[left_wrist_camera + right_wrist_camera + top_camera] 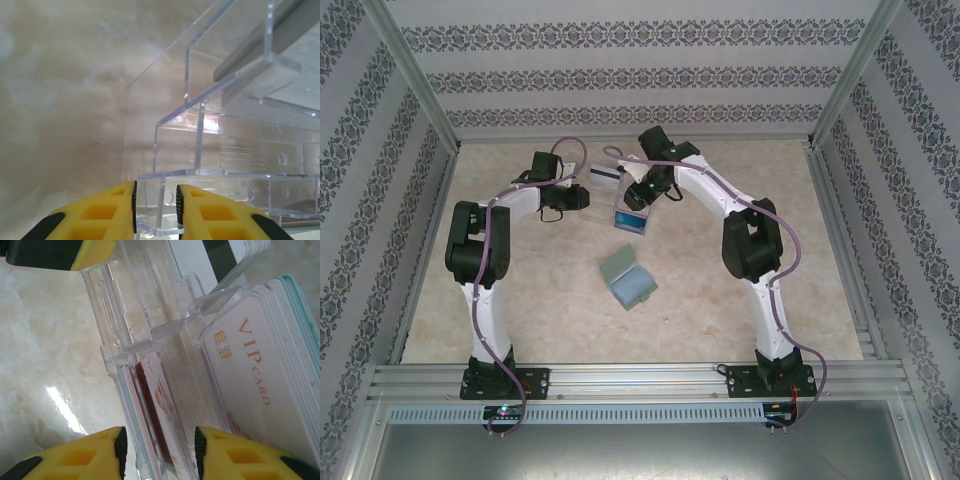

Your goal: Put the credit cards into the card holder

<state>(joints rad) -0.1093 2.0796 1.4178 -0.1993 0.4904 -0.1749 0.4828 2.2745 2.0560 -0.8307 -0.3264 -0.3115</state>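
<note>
1. Thin pink-patterned plastic credit cards (159,405) stand on edge in the clear acrylic compartmented tray (130,315), far mid-table.
2. The right gripper (160,452) straddles them with its jaws partly open and no grip.
3. The left gripper (156,207) has its jaws narrow, pinching the tray's wall.
4. The flat grey-green rectangular card holder (627,283) lies well apart, nearer the bases.

Clear glossy plastic tray (131,315), glossy cards (250,375) (printed plastic); polished marbled tabletop (540,300)
</note>
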